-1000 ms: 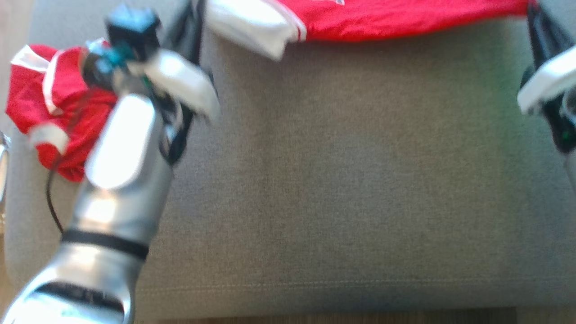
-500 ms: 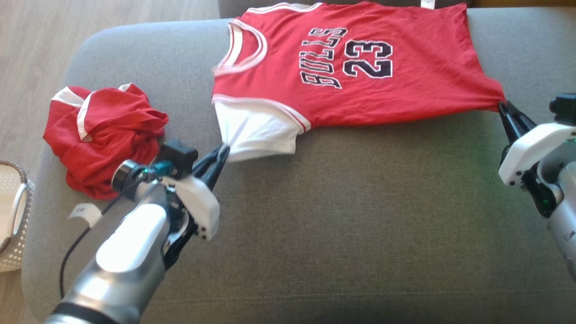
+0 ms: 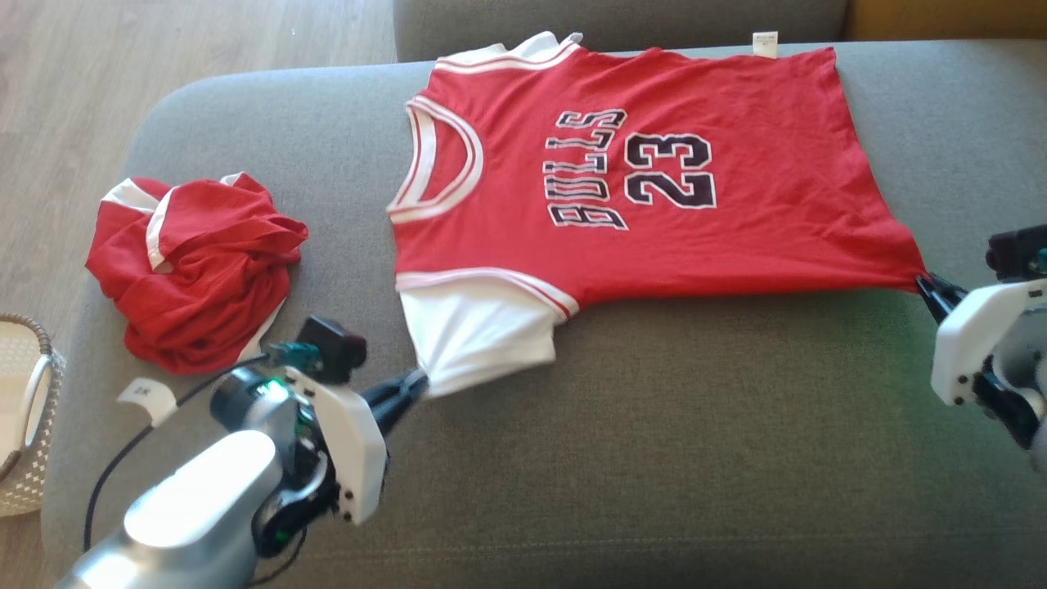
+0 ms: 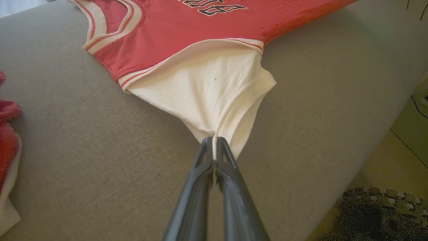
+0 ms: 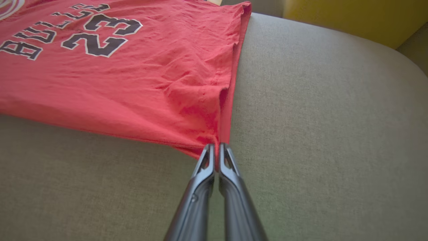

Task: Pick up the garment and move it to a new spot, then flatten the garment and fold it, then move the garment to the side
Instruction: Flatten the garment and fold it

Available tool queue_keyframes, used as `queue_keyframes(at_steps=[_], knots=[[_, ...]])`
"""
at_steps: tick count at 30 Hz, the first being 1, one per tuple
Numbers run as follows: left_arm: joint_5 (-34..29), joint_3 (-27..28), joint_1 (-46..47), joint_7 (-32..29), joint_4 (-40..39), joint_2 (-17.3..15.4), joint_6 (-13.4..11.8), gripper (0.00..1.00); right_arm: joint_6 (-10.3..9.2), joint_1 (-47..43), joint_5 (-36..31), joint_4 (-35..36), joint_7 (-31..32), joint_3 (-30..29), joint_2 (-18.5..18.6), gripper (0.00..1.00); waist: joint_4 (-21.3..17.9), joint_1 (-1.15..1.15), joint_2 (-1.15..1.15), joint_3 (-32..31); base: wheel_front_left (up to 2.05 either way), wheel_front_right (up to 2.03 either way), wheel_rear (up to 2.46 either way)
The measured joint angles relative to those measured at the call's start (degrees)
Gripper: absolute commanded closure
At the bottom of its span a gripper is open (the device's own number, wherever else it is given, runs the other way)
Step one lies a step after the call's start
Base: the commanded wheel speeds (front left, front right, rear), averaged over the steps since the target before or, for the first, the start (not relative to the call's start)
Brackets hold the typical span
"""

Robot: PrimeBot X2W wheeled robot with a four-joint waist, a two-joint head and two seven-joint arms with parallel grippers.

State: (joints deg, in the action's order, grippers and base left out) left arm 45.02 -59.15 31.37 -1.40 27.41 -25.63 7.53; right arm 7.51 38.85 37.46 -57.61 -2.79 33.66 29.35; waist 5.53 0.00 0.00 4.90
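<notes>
The red jersey [image 3: 654, 180], tugged a little nearer, now lies spread print-up on the grey sofa cushion [image 3: 654, 425], the left gripper [image 3: 411, 386] with fingers clenched on its white sleeve, the right gripper [image 3: 926, 284] likewise on its hem corner; flattening looks almost done.

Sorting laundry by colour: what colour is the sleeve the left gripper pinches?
The sleeve is white; left wrist view shows it best.

Before me spreads a grey fabric sofa cushion [image 3: 695, 458] with rounded corners, warmly lit, its backrest [image 3: 622, 20] rising at the far edge, pale wooden floor [image 3: 164, 49] beyond its left end where a woven basket [image 3: 29, 483] stands, and a yellow surface [image 3: 941, 18] at the far right.
</notes>
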Motion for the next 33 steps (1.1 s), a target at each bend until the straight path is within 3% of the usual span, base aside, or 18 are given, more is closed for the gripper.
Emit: queue_keyframes(at_steps=[7,15,26,33], knots=[[10.1,-7.4,-0.1,-4.2,-9.7,-6.3,0.0,1.0,0.0,-1.4,2.9,2.5,5.1,2.8,3.2,1.0,-0.4,0.0,0.0,-0.6,0.0,0.0,0.0],[18.2,-12.9,-0.1,-6.2,-16.4,-11.5,0.0,1.0,0.0,-5.3,9.5,10.9,14.6,8.8,6.0,1.0,-1.5,0.0,0.0,-1.7,0.0,0.0,0.0],[24.4,-15.8,-0.7,-11.4,-20.8,-16.3,0.0,1.0,0.0,-7.9,15.9,19.7,25.0,14.6,14.6,1.0,-1.8,0.0,0.0,-4.1,0.0,0.0,0.0],[30.0,-16.1,-3.0,-14.7,-24.5,-18.0,0.0,1.0,0.0,-12.4,21.8,24.8,35.5,16.1,18.3,1.0,-1.9,0.0,0.0,-4.7,0.0,0.0,0.0]])
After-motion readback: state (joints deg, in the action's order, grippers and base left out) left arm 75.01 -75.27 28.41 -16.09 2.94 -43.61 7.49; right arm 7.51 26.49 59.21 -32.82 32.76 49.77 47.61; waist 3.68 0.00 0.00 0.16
